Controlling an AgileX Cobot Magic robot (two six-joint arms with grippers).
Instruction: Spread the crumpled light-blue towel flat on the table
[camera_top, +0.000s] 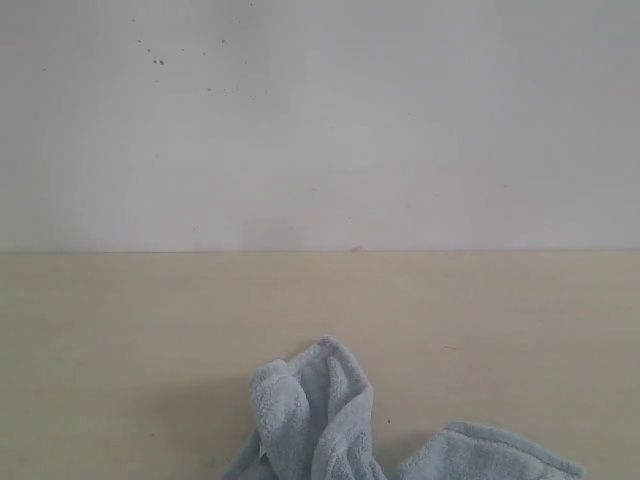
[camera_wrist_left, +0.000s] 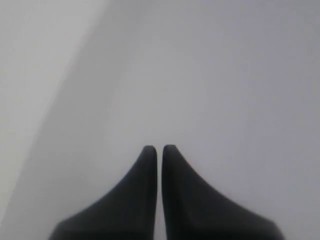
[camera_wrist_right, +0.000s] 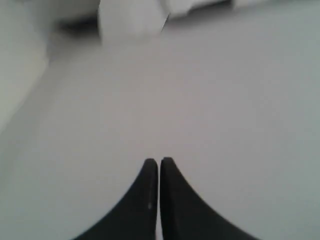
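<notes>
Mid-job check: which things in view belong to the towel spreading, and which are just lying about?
For the job: crumpled pale-blue fluffy terry towel, bunched at the exterior view's lower edge; pale beige wood-look table; left gripper and right gripper, black jaws shut, empty.
Not for the job: white wall with small dark specks, behind the table.
</notes>
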